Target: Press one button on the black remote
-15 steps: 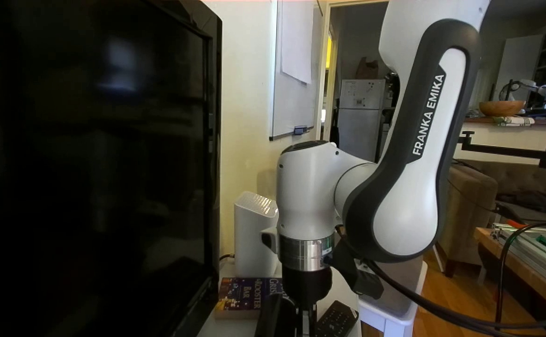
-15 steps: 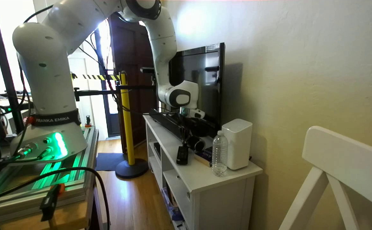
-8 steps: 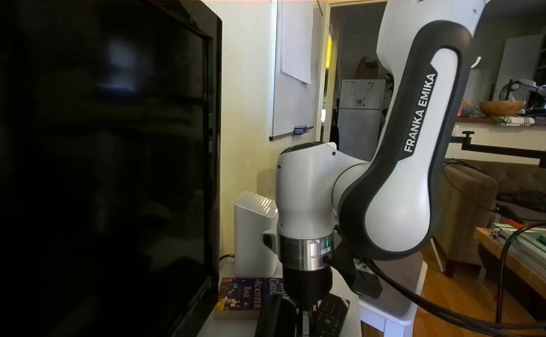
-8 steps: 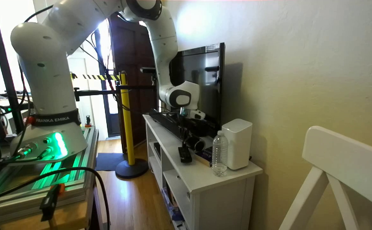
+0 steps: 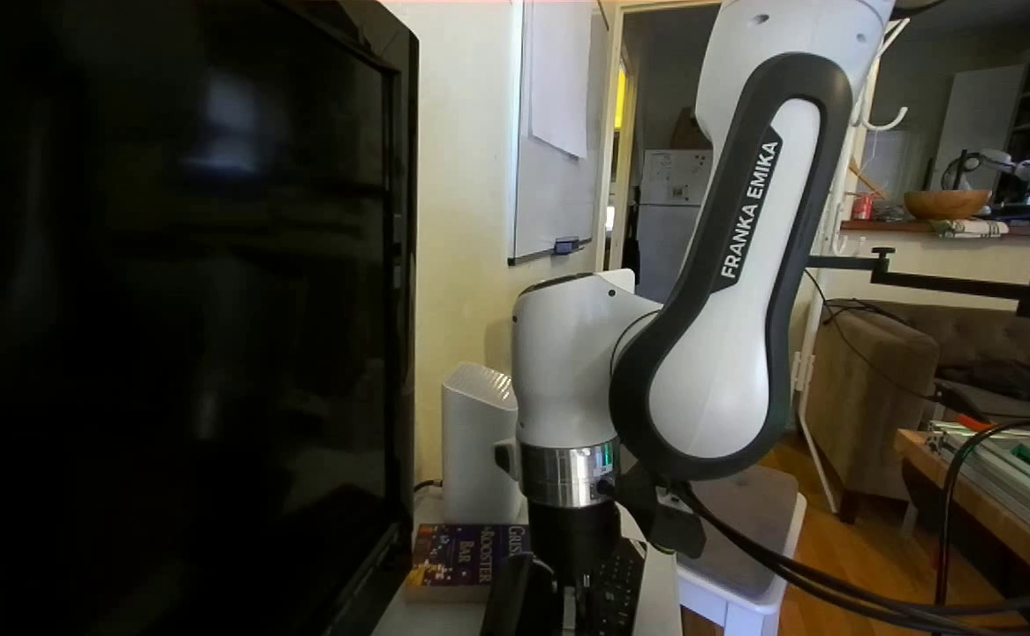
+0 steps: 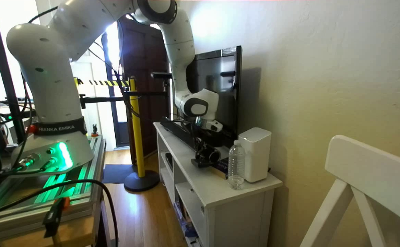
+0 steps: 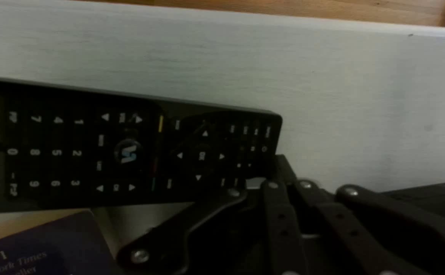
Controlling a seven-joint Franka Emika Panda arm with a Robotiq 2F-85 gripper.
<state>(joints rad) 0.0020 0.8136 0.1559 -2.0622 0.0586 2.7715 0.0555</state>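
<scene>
The black remote (image 7: 131, 152), with white-marked buttons, lies lengthwise in the wrist view. Its wider-looking end is at the left, and that end appears tipped up a little. The remote also shows in both exterior views (image 5: 623, 579), (image 6: 200, 163). My gripper (image 7: 279, 168) is shut, its fingers together at the remote's right end. The left fingertip overlaps the remote's lower right corner and hides it. The right fingertip shows just past the end edge. I cannot tell which button is touched. In an exterior view, the gripper stands close beside the remote.
The white stand (image 6: 217, 193) carries everything. A black soundbar (image 6: 177, 132) lies behind the gripper, also at the wrist view's right (image 7: 428, 194). A book (image 5: 466, 552), a clear bottle (image 6: 236, 164) and a white box-shaped device (image 6: 256, 154) stand near. The television (image 5: 179, 309) rises behind.
The arm has swung and the wrist has tilted. The remote has turned, and its far end sits higher in the exterior views. The gripper stays shut near its end.
</scene>
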